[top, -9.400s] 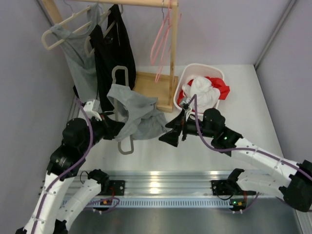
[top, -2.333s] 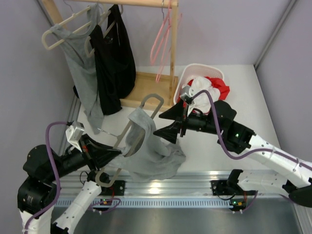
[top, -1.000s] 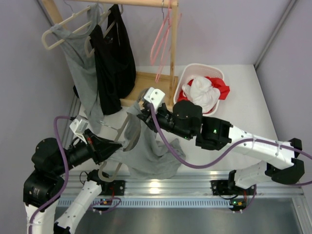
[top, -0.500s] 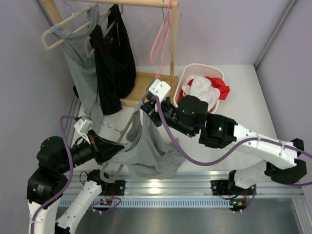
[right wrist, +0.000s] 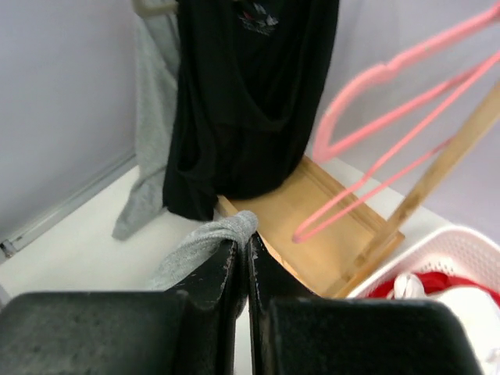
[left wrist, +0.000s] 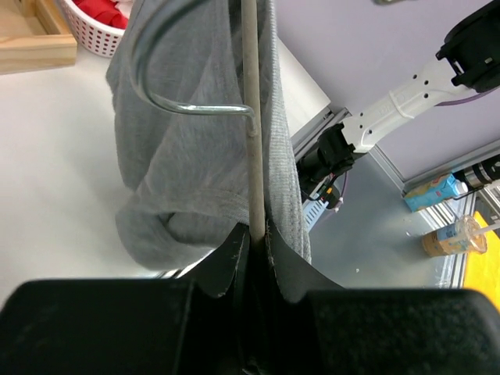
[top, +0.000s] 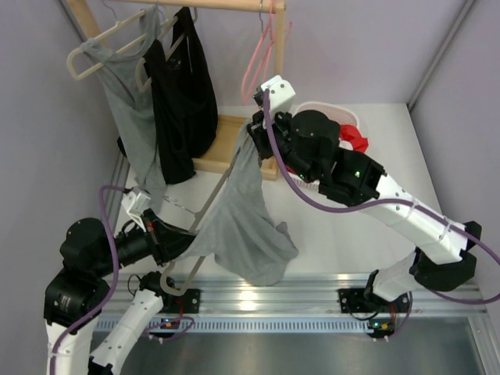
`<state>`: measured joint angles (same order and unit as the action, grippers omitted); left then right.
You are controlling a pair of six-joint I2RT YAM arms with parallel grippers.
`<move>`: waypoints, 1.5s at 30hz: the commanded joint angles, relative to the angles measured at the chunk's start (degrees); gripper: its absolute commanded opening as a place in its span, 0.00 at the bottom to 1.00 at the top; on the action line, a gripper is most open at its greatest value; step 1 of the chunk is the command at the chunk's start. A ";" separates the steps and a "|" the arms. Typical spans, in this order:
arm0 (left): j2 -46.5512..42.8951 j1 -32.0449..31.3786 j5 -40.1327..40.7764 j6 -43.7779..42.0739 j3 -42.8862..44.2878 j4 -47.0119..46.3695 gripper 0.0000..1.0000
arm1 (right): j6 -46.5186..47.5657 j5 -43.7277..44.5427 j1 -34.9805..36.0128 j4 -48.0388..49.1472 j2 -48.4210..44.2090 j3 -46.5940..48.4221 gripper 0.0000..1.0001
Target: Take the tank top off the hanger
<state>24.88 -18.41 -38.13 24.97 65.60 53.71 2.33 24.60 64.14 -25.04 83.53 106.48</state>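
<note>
A grey tank top (top: pixel 242 234) hangs stretched between my two grippers, above the table. My left gripper (top: pixel 181 241) is shut on the beige hanger (top: pixel 212 195), low at the left. In the left wrist view the hanger's rod (left wrist: pixel 251 117) runs up from the left gripper (left wrist: pixel 254 234), with its metal hook (left wrist: pixel 195 105) lying against the tank top (left wrist: pixel 195 180). My right gripper (top: pixel 254 134) is raised near the rack's base and shut on a strap of the tank top (right wrist: pixel 211 238); its tips (right wrist: pixel 242 244) pinch the grey fabric. The lower folds droop toward the front rail.
A wooden rack at the back left carries another grey top (top: pixel 117 86) on a beige hanger, a black garment (top: pixel 183 86) and pink hangers (top: pixel 258 62). Its wooden base (right wrist: pixel 328 226) lies under the right gripper. A white basket (top: pixel 344 109) of red and white clothes stands behind the right arm.
My right gripper closed on the strap and rose up and back toward the rack, pulling the tank top taut along the hanger. The left gripper kept hold of the hanger, nearly still.
</note>
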 commanded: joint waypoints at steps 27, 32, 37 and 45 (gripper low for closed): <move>0.34 2.24 7.63 -0.01 9.45 -4.14 0.00 | -10.48 -32.07 4.33 18.34 -22.79 -38.71 0.84; 0.69 2.42 5.88 0.17 8.75 -4.32 0.00 | -12.70 -36.10 4.33 22.57 -22.10 -36.96 0.88; -0.10 2.59 5.96 -0.01 7.52 -4.41 0.00 | -18.93 -38.92 4.33 31.44 -18.76 -34.85 0.84; -0.45 2.59 4.03 0.52 8.05 -5.46 0.00 | -25.70 -40.77 3.54 43.57 -13.48 -34.59 0.82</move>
<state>24.91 -16.25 -32.27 24.56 72.97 53.60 -19.62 -13.96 67.83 9.02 68.36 69.45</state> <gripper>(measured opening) 0.135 0.819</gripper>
